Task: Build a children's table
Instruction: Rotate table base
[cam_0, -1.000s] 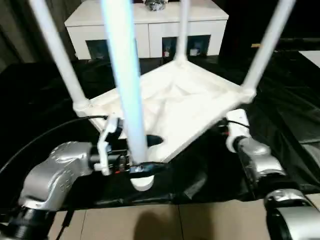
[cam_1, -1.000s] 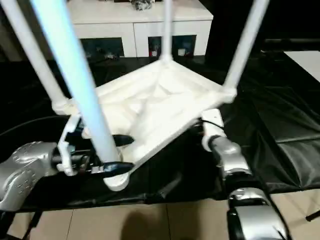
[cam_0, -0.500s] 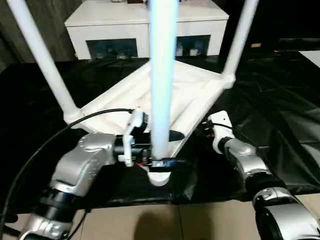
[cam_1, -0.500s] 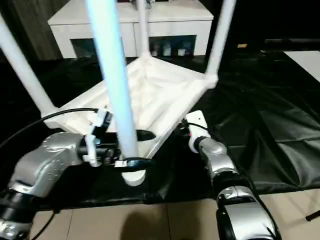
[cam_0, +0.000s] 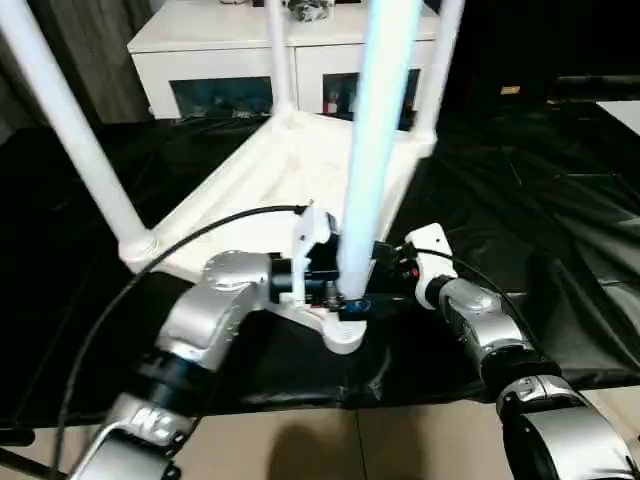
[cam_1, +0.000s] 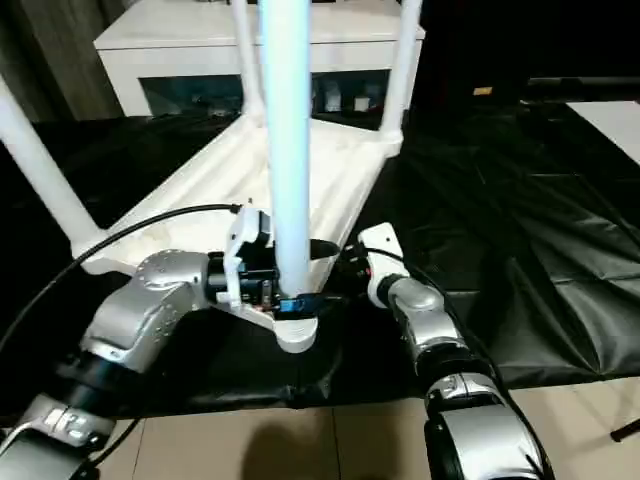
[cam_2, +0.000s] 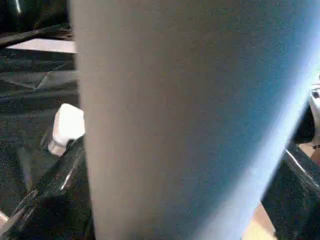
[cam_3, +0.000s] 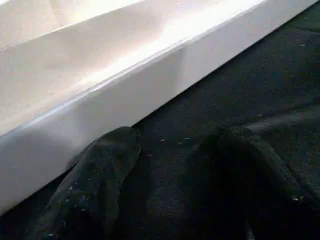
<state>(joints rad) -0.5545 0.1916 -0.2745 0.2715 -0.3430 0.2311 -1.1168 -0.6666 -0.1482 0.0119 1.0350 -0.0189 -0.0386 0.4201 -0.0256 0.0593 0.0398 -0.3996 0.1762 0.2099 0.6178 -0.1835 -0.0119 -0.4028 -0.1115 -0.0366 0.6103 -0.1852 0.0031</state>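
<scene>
4 legs (cam_0: 380, 150) up on tabletop (cam_0: 250, 190), L hand (cam_0: 350, 285) round nearest

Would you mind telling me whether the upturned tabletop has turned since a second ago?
Yes. The tabletop has swung round with the left pincer at the near leg; its far corner now points left of the cabinet's middle.

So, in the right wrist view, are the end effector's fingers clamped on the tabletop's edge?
No: the right end effector has both dark fingers lying on the black sheet beside the tabletop, with nothing between them.
</scene>
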